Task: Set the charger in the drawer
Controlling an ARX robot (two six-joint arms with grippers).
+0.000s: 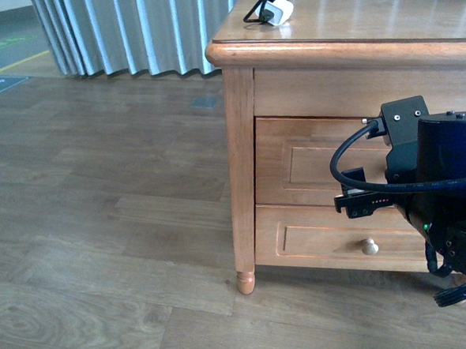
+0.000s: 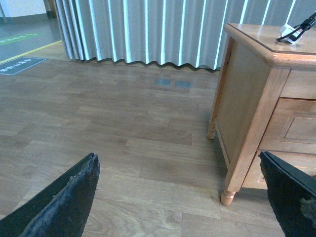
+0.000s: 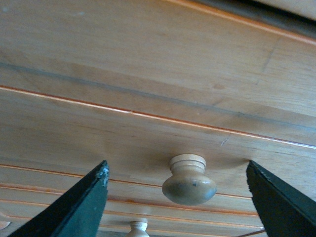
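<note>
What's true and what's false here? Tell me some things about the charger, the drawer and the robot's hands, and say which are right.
1. The charger lies on top of the cabinet. True.
2. The drawer is pulled open. False: it is shut.
3. The right hand is open in front of the drawer's knob. True.
4. The left hand holds the charger. False: it is open and empty, over the floor.

In front view, drawer (image 1: 296,167) knob (image 3: 189,180) out of sight behind right arm (image 1: 442,169).
</note>
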